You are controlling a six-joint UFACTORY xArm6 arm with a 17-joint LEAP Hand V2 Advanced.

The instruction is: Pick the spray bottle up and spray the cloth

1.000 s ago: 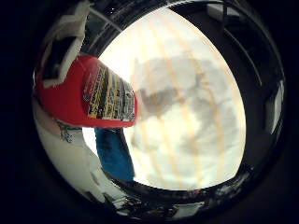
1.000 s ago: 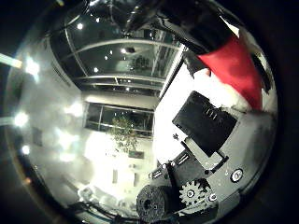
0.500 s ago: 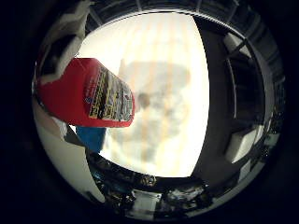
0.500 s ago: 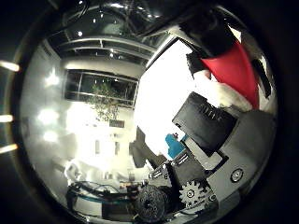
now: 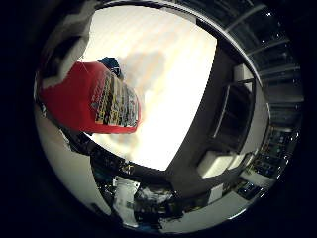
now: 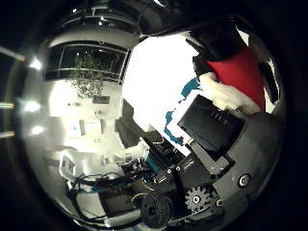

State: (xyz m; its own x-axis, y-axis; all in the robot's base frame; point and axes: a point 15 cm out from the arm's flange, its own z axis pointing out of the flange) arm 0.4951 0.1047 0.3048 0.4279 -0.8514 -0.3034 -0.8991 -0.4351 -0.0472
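Note:
The red spray bottle (image 5: 94, 94) with a printed label fills the side of the little finger side palm view, close to the palm. Its red upper part (image 6: 241, 77) and dark head show in the thumb side palm view. My right hand (image 6: 217, 130) is shut on the bottle, with black and white fingers curled round it, and holds it above the white table (image 5: 168, 79). A small part of the blue cloth (image 5: 111, 66) shows past the bottle, on the table. A blue patch (image 6: 178, 108) in the thumb side palm view lies on the table beside my fingers.
Dark shelving (image 5: 238, 109) stands past the table's edge. Windows and a leafy plant (image 6: 91, 67) are far off in the room. The arm's geared parts (image 6: 197, 197) sit at the edge of the view.
Both pictures have swung, so the hand has turned with the bottle still held. The cloth now shows on the far side of the bottle; more room and less table show.

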